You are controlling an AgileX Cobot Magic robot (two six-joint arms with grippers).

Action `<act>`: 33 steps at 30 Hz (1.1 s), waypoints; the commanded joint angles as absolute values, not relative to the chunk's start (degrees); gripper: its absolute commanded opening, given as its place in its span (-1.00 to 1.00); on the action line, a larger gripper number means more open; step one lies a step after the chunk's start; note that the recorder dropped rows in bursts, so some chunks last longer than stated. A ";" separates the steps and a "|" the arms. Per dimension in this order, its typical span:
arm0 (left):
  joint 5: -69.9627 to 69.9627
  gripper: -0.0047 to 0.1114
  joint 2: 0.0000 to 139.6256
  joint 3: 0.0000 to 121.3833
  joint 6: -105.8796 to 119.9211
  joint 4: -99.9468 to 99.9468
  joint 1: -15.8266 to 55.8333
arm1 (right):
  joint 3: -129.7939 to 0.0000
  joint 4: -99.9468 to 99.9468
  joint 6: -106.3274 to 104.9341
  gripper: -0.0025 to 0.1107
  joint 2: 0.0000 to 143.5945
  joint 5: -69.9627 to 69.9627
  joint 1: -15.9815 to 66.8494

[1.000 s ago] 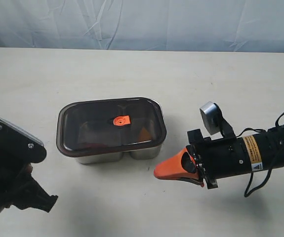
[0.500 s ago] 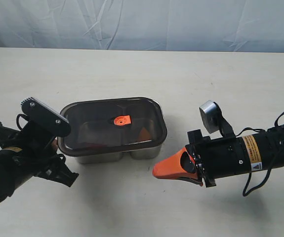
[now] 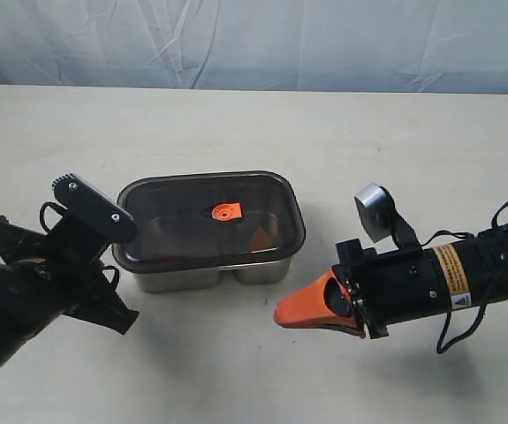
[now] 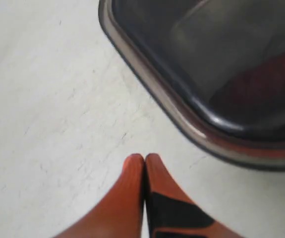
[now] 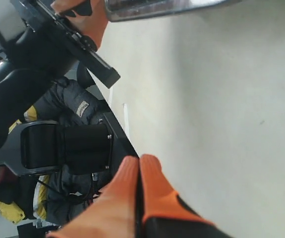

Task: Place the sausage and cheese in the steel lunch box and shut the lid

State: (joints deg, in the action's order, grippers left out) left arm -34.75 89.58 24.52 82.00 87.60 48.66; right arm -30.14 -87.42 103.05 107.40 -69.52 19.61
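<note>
Sitting closed on the tabletop (image 3: 368, 141): the steel lunch box (image 3: 192, 278) is wearing the lid (image 3: 178, 205) right across its rim.
Through the smoky lid, the cheese (image 3: 260, 238) is glowing orange in the right-hand compartment, and the sausage (image 4: 268, 82) is showing in the left wrist view as a dim red blur. The orange valve tab (image 3: 227, 212) is sitting at the lid's centre. The left pincer (image 4: 144, 157) is hanging just beside the box's left corner, tips pressed together, pinching nothing. The right pincer (image 3: 282, 314) is pointing at the box from the right, apart from it, tips likewise pressed together and empty.
</note>
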 commanded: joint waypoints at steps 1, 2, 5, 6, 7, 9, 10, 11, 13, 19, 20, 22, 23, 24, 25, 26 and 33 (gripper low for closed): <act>-36.38 -0.92 89.62 24.80 89.90 97.96 48.60 | -30.06 -88.04 102.34 -0.97 106.97 -69.96 19.49; -36.66 -0.92 89.62 24.80 91.93 99.95 48.60 | -30.06 -88.16 102.23 -0.97 106.87 -69.96 19.49; -39.50 -0.92 88.23 23.49 91.13 99.95 49.73 | -30.06 -87.99 99.65 -0.97 104.28 -69.96 19.49; -40.32 -0.92 87.46 23.39 90.58 99.95 50.18 | -30.06 -87.51 99.36 -0.97 103.23 -69.96 19.49; -41.30 -0.92 86.23 23.39 90.15 99.95 50.88 | -30.06 -86.81 99.24 -0.97 102.10 -69.96 19.49; -43.53 -0.92 83.13 23.78 90.15 99.95 52.29 | -30.74 -85.35 99.10 -0.97 99.24 -69.93 19.49; -44.89 -0.92 81.38 24.02 90.15 99.95 52.94 | -31.55 -85.36 99.51 -0.97 97.86 -67.34 19.49; -45.97 -0.92 79.58 24.42 90.15 99.95 53.31 | -32.60 -85.93 100.78 -0.97 96.72 -64.38 19.49; -46.24 -0.92 76.38 25.45 90.03 99.95 53.75 | -35.23 -88.32 104.11 -0.97 95.53 -59.49 19.49; -40.82 -0.92 73.40 28.93 82.64 84.81 53.72 | -43.15 -97.02 112.30 -0.97 95.37 -50.15 19.49; -40.72 -0.92 74.49 29.42 80.84 81.62 53.38 | -44.06 -97.02 112.79 -0.97 95.37 -49.30 19.49; -39.83 -0.92 77.20 30.02 79.55 78.45 51.93 | -45.89 -97.33 113.42 -0.97 95.63 -48.46 19.49; -38.67 -0.92 78.96 30.55 79.66 78.25 50.77 | -46.71 -97.90 114.46 -0.97 95.93 -47.95 19.49; -37.51 -0.92 80.49 30.86 79.76 78.25 49.76 | -47.33 -98.60 115.20 -0.97 96.31 -47.86 19.49; -35.92 -0.92 82.36 31.13 79.91 78.25 48.52 | -48.14 -99.68 116.29 -0.97 96.77 -47.86 19.49; -34.53 -0.92 84.11 31.40 79.91 78.25 47.46 | -48.86 -99.95 117.12 -0.97 97.25 -47.86 19.49; -31.65 -0.92 90.36 31.99 79.60 77.29 46.51 | -50.75 -99.95 118.43 -0.97 99.46 -42.13 24.01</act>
